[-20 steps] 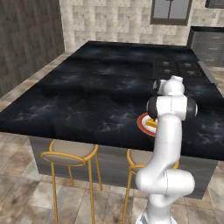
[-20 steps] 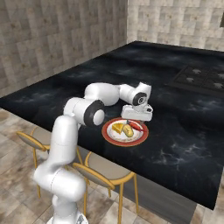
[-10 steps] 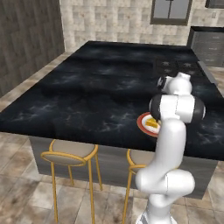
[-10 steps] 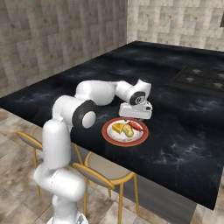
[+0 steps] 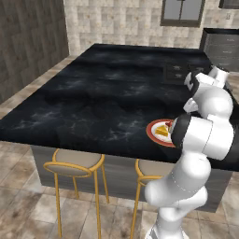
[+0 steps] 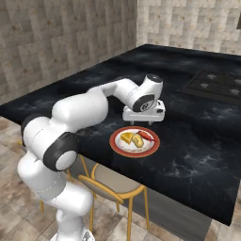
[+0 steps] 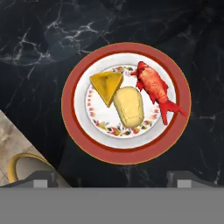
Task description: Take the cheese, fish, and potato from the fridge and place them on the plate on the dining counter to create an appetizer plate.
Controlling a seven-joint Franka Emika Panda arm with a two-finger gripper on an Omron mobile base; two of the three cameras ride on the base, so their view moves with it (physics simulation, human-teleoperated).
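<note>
Jaws stand wide and empty on the gripper [image 7: 109, 181] above the plate [image 7: 126, 154], where the potato [image 7: 129, 106], likely smooth, firm and best pinched across its short width, lies mid-plate touching the cheese [image 7: 106, 85] at ten o'clock, the fish [image 7: 156, 89] at two.

Red-rimmed white plate [image 7: 126, 154] with floral ring, orange-yellow cheese [image 7: 106, 85], pale yellow potato [image 7: 129, 107], red fish [image 7: 154, 88], white-veined black dining counter [image 7: 39, 39]
</note>
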